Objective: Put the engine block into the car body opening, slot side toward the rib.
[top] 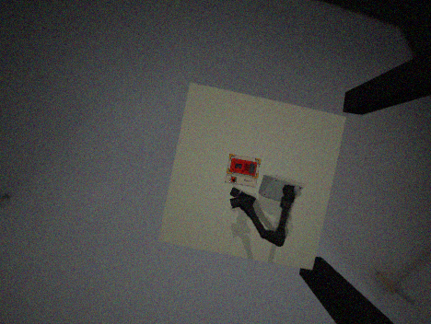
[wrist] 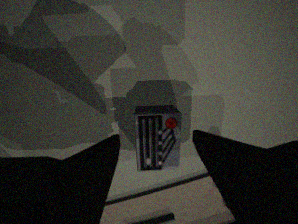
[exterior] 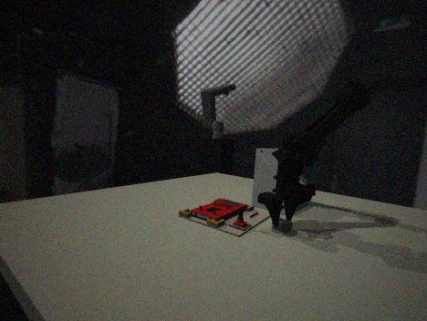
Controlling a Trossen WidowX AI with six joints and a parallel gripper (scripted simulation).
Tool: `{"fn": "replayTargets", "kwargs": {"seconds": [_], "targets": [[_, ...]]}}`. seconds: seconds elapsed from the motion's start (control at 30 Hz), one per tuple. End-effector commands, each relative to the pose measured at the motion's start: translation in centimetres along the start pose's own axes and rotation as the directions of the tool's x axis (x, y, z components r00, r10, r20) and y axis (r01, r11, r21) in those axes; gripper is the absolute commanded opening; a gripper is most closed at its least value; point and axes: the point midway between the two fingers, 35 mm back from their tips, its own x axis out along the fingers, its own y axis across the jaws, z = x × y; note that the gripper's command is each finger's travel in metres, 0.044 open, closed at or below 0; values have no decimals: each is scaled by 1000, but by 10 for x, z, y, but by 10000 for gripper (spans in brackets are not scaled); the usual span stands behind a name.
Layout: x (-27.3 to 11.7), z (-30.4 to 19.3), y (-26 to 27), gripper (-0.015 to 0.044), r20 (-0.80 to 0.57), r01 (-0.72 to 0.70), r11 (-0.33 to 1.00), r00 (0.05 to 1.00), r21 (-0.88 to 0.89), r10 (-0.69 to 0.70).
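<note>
"Seeing the engine block?"

"Yes, on the bench, between the claw's parted fingers, gaps either side."

"So it's outside the car body?"

"Yes, near it."

Dim room. Pale square table. Large bright gridded lamp above its far edge. Grey floor around two corners.
</note>
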Motion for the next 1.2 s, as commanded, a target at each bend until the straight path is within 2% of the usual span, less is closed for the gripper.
{"fn": "replayTargets", "kwargs": {"seconds": [0.0,0.1,0.3,0.43,1.17], "targets": [[0,-1,0,230,-3,3,1000,1000,3,-3],[0,-1,0,151,-3,3,1000,1000,3,-3],[0,-1,0,111,-3,3,1000,1000,3,-3],[-2,-1,-1,6,-5,4,1000,1000,3,-4],[-67,-2,-9,0,-19,6,1000,1000,3,-6]]}}
